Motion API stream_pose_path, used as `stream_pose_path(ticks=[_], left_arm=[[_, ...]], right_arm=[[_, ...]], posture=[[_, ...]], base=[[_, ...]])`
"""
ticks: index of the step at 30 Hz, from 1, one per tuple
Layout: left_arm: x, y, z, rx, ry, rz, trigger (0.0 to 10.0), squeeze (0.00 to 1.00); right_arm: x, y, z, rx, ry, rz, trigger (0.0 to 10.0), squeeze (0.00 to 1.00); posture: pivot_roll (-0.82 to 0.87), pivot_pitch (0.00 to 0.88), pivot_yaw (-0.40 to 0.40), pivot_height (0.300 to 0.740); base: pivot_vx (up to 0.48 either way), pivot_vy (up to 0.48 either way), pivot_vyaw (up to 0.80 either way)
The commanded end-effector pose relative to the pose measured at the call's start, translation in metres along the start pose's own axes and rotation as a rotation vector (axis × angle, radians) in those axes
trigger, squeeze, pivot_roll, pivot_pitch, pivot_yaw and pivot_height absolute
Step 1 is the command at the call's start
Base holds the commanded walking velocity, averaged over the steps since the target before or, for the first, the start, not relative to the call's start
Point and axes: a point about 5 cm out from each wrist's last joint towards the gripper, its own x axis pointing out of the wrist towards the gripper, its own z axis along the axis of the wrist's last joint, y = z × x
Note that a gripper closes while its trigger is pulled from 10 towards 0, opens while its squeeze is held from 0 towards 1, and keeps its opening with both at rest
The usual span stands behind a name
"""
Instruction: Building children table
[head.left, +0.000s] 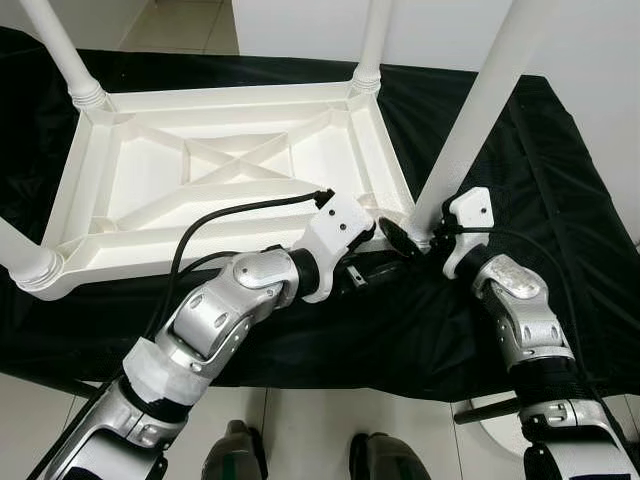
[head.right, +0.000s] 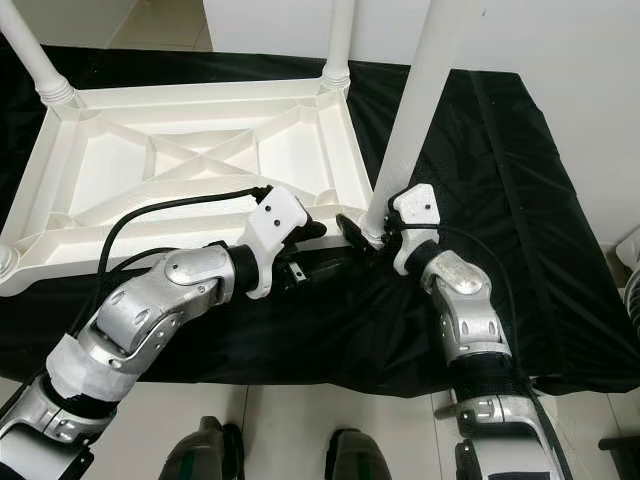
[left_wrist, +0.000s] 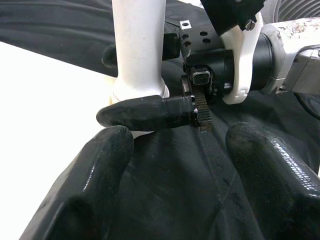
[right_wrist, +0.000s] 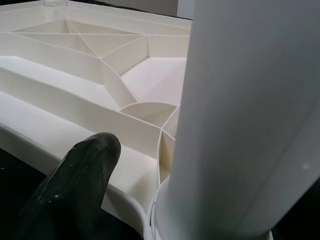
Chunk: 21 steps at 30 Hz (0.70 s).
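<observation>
A white plastic table top (head.left: 215, 250) lies upside down on a black cloth, its ribbed underside (right_wrist: 75, 75) facing up. Legs stand at the far left (head.left: 60, 50), far right (head.left: 372, 40) and near left (head.left: 20, 255) corners. A fourth white leg (head.left: 480, 110) stands tilted at the near right corner. My right gripper (head.left: 415, 238) is open around its lower end (left_wrist: 139, 45), one finger (left_wrist: 145, 112) across the front. My left gripper (head.left: 362, 262) hovers open over the cloth just left of that corner, with nothing between its fingers (left_wrist: 85, 190).
The black cloth (head.left: 560, 200) covers a low surface whose front edge runs just ahead of my feet (head.left: 235, 455). Pale floor tiles show below it. A white wall stands behind. A round white object (head.left: 490, 425) sits on the floor at the right.
</observation>
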Motion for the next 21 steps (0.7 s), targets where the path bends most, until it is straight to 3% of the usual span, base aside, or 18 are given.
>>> stream_pose_path(ticks=[1,4,8,9,16,17,21], left_arm=[[-0.001,-0.006,-0.001,-0.005,0.008,-0.074,10.0,0.0],[-0.001,-0.007,-0.002,-0.005,0.008,-0.072,10.0,0.0],[-0.002,-0.005,0.001,-0.022,-0.009,-0.051,10.0,0.0],[-0.001,-0.005,0.001,-0.018,-0.009,-0.048,10.0,0.0],[0.0,-0.006,0.005,-0.031,-0.037,-0.043,10.0,0.0],[0.0,-0.005,0.006,-0.031,-0.043,-0.037,10.0,0.0],[0.0,-0.004,0.006,-0.033,-0.049,-0.032,10.0,0.0]], right_arm=[[0.0,0.002,-0.006,0.006,0.026,0.02,10.0,0.0],[0.0,0.001,-0.007,-0.001,0.024,0.007,10.0,0.0],[0.001,-0.005,-0.004,0.068,-0.026,-0.119,10.0,0.0],[0.001,-0.003,0.0,0.091,-0.077,-0.148,10.0,1.0],[-0.007,-0.007,0.01,0.13,-0.171,-0.281,10.0,1.0],[-0.012,-0.006,0.017,0.15,-0.213,-0.307,10.0,0.0],[-0.017,-0.005,0.021,0.173,-0.243,-0.323,10.0,0.0]], posture=[[-0.01,0.107,0.021,0.74],[0.0,0.103,0.018,0.74],[0.0,0.102,0.004,0.74],[0.0,0.111,0.004,0.74],[-0.01,0.141,0.015,0.74],[-0.01,0.139,0.012,0.74],[-0.01,0.137,0.011,0.74]], base=[[0.0,0.0,0.0],[0.0,0.0,0.0],[0.0,0.0,0.0],[0.0,0.0,0.0],[0.0,0.0,0.0],[0.0,0.0,0.0],[0.0,0.0,0.0]])
